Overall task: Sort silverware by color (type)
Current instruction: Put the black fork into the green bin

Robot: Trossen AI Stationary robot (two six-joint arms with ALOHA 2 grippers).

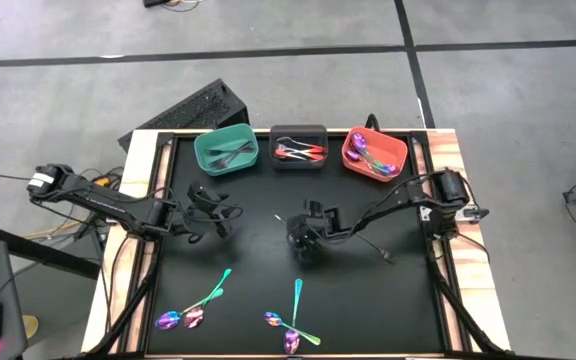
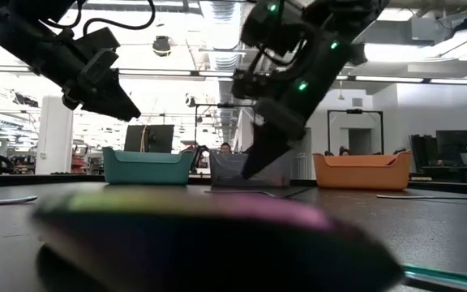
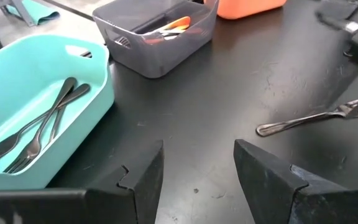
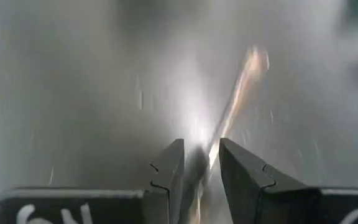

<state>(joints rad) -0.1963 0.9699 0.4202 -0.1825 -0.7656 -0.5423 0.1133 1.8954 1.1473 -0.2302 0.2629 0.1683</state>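
At the middle of the black worktop (image 1: pixel 368 300), the right claw (image 1: pixel 301 240) is open around a slim silver fork (image 3: pixel 303 118) whose handle end rests on the surface, while the left claw (image 1: pixel 211 212) hovers open near the teal plastic bin (image 1: pixel 226 152).

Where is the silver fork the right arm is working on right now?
In the high view the silver fork lies mid-table, just below the dark grey bin, its far end between the right gripper's fingers.
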